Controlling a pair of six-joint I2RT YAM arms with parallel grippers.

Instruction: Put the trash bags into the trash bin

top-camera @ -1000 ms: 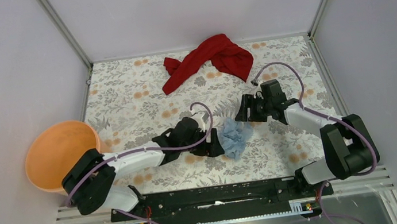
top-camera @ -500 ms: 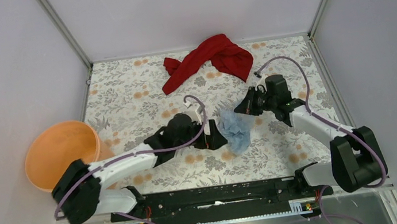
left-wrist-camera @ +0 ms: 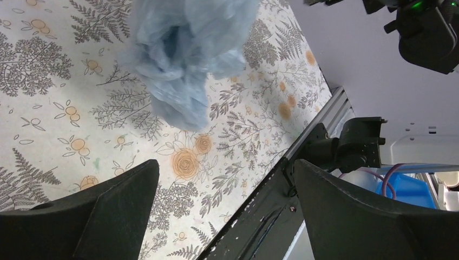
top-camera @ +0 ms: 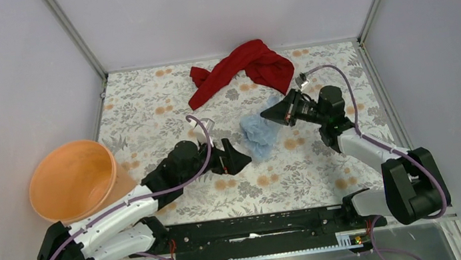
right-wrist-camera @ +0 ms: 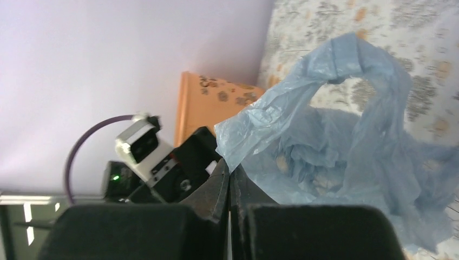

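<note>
Right gripper (top-camera: 268, 116) is pinching the wrinkly pale-blue film bag (top-camera: 257, 134) mid-frame, left gripper (top-camera: 238, 158) gaping empty; carry high to the far-left round orange plastic bucket (top-camera: 70, 183).

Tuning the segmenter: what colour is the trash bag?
The trash bag is translucent pale blue, clearest in the right wrist view.

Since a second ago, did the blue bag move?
Yes. The trash bag, pinched in the right gripper, moved up the view, closer to the red cloth.
</note>
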